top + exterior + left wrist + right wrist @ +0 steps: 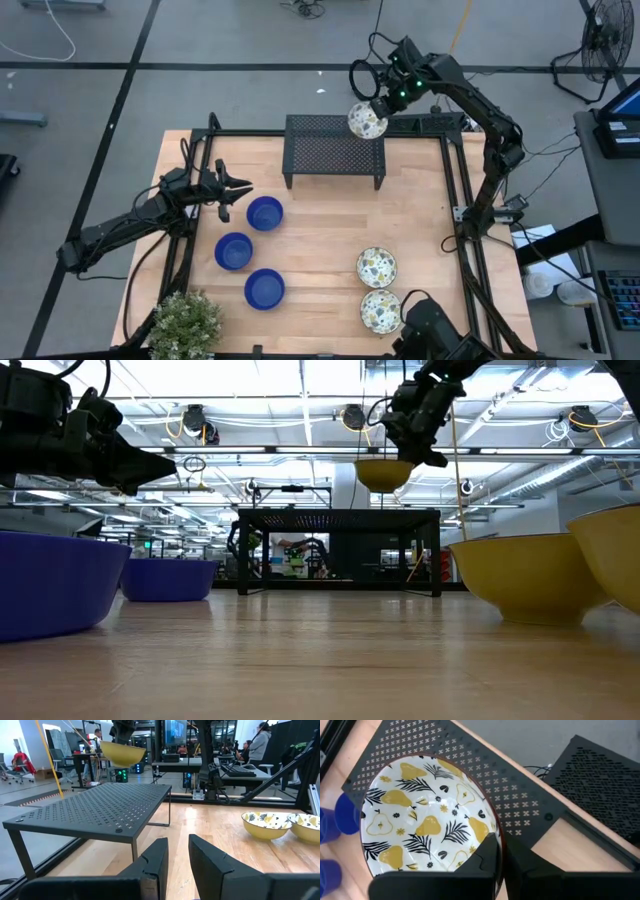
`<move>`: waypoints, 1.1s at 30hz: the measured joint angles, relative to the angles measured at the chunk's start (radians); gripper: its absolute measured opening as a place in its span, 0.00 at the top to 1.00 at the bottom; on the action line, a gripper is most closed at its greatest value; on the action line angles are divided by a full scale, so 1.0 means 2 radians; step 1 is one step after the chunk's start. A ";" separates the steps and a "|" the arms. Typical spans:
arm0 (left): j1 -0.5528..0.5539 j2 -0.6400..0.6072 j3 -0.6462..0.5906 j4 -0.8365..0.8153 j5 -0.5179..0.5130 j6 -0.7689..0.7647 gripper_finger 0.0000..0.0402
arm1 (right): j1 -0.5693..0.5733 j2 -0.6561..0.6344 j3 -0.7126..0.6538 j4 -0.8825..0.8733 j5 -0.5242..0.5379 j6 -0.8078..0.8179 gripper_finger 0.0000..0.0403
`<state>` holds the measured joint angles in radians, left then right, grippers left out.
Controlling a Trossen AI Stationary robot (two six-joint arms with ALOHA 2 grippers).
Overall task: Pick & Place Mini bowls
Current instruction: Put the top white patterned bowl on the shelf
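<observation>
Nearest the overhead camera, your right gripper (372,108) is clamped on the rim of a patterned bowl (366,121), white with yellow pears and dark leaves inside and yellow outside, and carries it level in the air above the black perforated rack (335,150) at the far edge of the table (320,250). What counts for the coming move is that the bowl hangs over the rack's right end, close to its far right corner, with a clear gap of air beneath it in the low view; judged from this, a short straight descent should land it on the mesh, provided you keep it inside that corner. A round bowl has no long axis to align, so only levelness and clearance from the rack's edge matter. Your left gripper (232,189) waits near the table's left edge, fingers a little apart and holding nothing, just beside the farthest of three blue bowls (264,213), which form a triangle. Two more patterned bowls (377,267) sit close together toward the near right corner, nearer the right arm. A small potted plant (186,325) stands at the near left corner. The wood is bare between the groups, and the rack top is free of anything else.
</observation>
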<state>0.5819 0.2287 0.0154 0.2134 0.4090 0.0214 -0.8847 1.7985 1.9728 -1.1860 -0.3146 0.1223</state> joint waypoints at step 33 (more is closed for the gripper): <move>0.000 0.000 0.000 0.000 0.000 0.000 0.80 | -0.008 -0.001 -0.110 0.069 -0.004 -0.015 0.99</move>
<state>0.5819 0.2287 0.0154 0.2134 0.4091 0.0216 -0.9001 1.7973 1.7528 -1.0484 -0.3222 0.0929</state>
